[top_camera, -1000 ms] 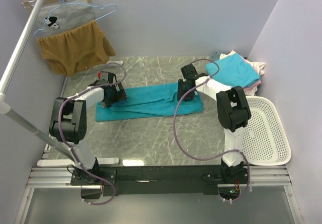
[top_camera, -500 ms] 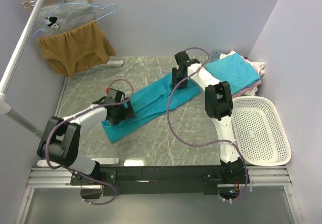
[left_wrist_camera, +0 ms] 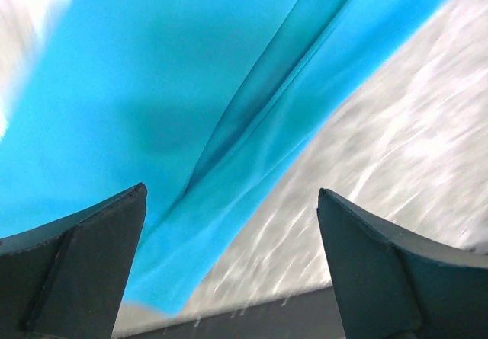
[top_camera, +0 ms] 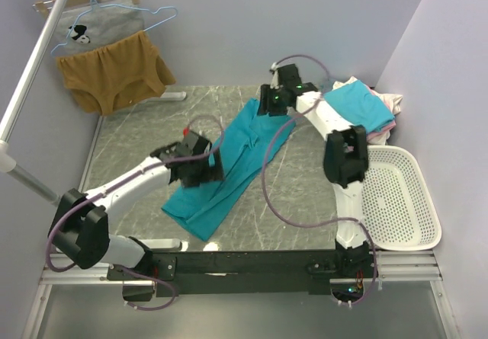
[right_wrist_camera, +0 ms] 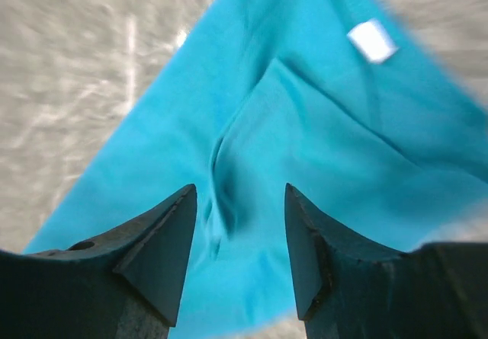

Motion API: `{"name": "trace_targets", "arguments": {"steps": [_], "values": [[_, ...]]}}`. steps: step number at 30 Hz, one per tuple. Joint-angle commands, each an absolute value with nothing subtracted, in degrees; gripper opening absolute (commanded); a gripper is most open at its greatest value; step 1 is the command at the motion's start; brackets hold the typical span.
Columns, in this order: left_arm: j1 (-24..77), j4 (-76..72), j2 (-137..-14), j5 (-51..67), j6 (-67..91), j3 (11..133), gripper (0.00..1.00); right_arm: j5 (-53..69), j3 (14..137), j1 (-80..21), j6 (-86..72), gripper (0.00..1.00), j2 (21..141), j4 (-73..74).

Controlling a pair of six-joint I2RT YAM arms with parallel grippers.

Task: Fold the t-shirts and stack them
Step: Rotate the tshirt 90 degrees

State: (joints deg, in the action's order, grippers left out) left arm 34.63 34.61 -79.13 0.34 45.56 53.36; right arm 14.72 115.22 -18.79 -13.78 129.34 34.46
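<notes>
A teal t-shirt (top_camera: 236, 152), folded into a long strip, lies diagonally on the marble table from back centre to the front. My left gripper (top_camera: 200, 170) hovers over its near half, jaws wide open; in the left wrist view the left gripper (left_wrist_camera: 230, 190) frames the shirt's edge (left_wrist_camera: 191, 87) and bare table, holding nothing. My right gripper (top_camera: 273, 101) is over the shirt's far end. In the right wrist view its fingers (right_wrist_camera: 240, 188) stand apart above the teal cloth (right_wrist_camera: 320, 126), near a white label (right_wrist_camera: 372, 40).
A turquoise t-shirt (top_camera: 354, 104) tops a pile with pink and white cloth (top_camera: 389, 104) at the back right. A white mesh basket (top_camera: 396, 194) stands at the right. A mustard garment (top_camera: 114, 72) and a grey printed one (top_camera: 95, 28) hang back left.
The teal shirt swung from lying crosswise to diagonal. The left gripper moved its end toward the front, the right gripper moved its end toward the back. The right jaws widened slightly.
</notes>
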Motion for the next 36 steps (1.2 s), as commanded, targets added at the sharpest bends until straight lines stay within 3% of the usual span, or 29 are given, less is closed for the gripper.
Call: {"name": "trace_targets", "arguments": {"steps": [1, 6, 11, 16, 23, 36], "values": [[34.2, 35.3, -80.9, -11.7, 38.0, 68.9, 1.00, 15.3, 107.1, -16.0, -14.7, 0.59, 111.5, 21.4], [31.3, 29.3, -90.6, -8.7, 29.4, 81.8, 0.99, 17.5, 96.6, -18.1, -15.5, 0.59, 104.1, 26.1], [28.0, 24.8, -103.8, 0.8, 24.4, 96.8, 0.99, 18.0, 75.1, -21.7, -18.5, 0.60, 94.3, 18.4], [25.8, 19.4, -113.8, 13.1, 22.9, 106.1, 0.99, 17.7, 64.9, -28.5, -20.4, 0.60, 88.1, 13.0], [23.6, 19.6, -127.1, 21.0, 23.6, 113.9, 0.99, 18.9, 65.2, -35.1, -22.8, 0.60, 91.2, 11.9], [23.3, 14.2, -136.8, 36.3, 25.3, 116.6, 0.99, 26.6, 73.5, -44.7, -25.4, 0.59, 107.9, 9.8]]}}
